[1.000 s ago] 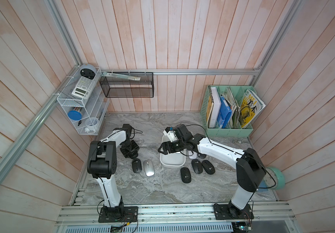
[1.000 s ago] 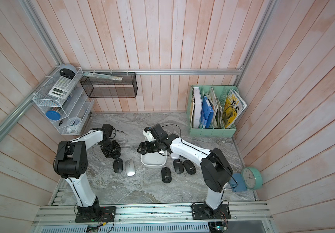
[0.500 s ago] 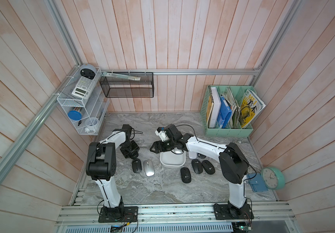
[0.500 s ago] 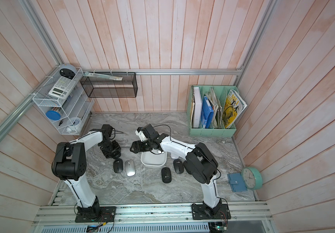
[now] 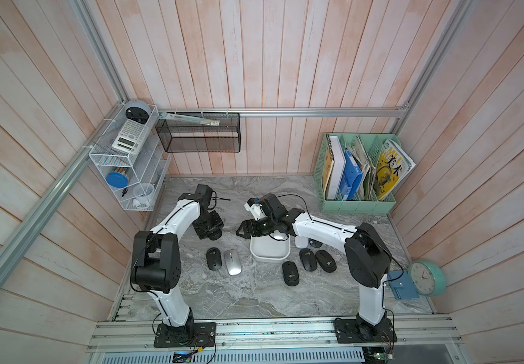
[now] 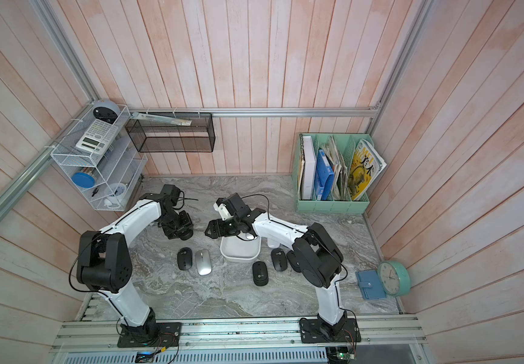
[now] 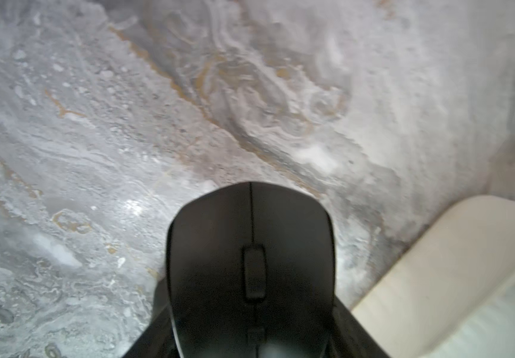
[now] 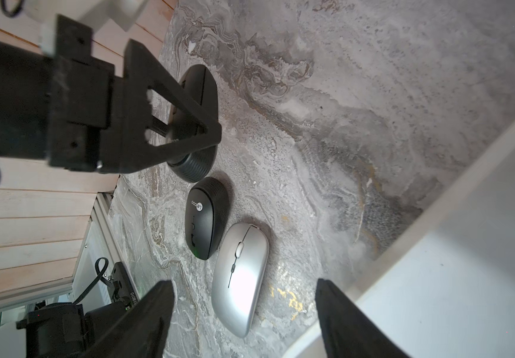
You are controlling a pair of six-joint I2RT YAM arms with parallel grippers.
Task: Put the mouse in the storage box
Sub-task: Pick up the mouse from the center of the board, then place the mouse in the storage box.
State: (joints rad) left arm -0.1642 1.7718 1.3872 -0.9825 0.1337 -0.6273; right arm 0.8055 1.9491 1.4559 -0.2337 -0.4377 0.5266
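My left gripper (image 5: 212, 229) (image 7: 251, 341) is shut on a black mouse (image 7: 250, 263) (image 8: 199, 102), held low over the marble left of the storage box. That mouse is clear of the table. The storage box (image 5: 270, 254) (image 6: 240, 254) is a white low-walled tub, and a light-coloured mouse (image 5: 279, 235) lies at its far end. My right gripper (image 5: 244, 229) (image 8: 244, 319) stands open and empty by the box's far left corner, pointing toward the left gripper. The box wall (image 8: 430, 223) (image 7: 454, 272) shows in both wrist views.
A black mouse (image 5: 213, 258) (image 8: 206, 217) and a silver mouse (image 5: 233, 266) (image 8: 240, 279) lie side by side left of the box. Several black mice (image 5: 290, 273) and a white one (image 5: 301, 242) lie to its right. A mint file organizer (image 5: 358, 205) stands back right, a wire basket (image 5: 199, 138) on the wall.
My right gripper has moved a little left by the box's far left corner, uncovering more of the light mouse inside. The left arm and its black mouse have risen.
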